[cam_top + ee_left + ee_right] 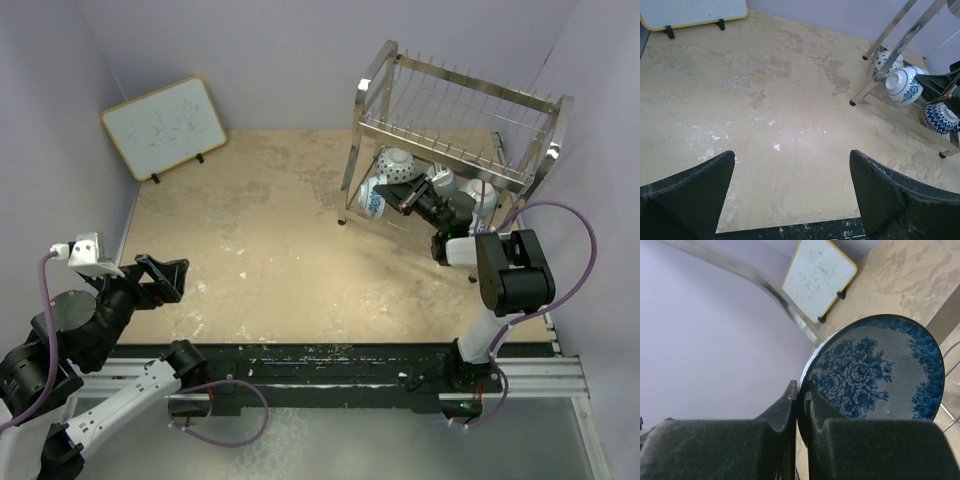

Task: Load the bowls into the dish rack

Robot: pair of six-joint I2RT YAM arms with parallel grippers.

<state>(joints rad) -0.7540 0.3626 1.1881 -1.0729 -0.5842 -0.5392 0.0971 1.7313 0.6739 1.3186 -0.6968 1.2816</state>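
Observation:
The silver wire dish rack (455,105) stands at the far right; its legs show in the left wrist view (892,27). My right gripper (402,196) is shut on the rim of a blue-and-white rose-patterned bowl (875,370), holding it on edge at the rack's lower tier (374,198). It also shows in the left wrist view (903,85). Another blue-patterned bowl (887,60) sits behind it and a blue chevron bowl (941,117) is nearer. Pale bowls (480,195) sit further right in the lower tier. My left gripper (165,278) is open and empty over the table at the near left.
A framed whiteboard (165,125) leans on the back-left wall. A rack tube (765,285) crosses close above the held bowl. The tan tabletop (280,230) lies between the arms, with a black rail (330,365) along the near edge.

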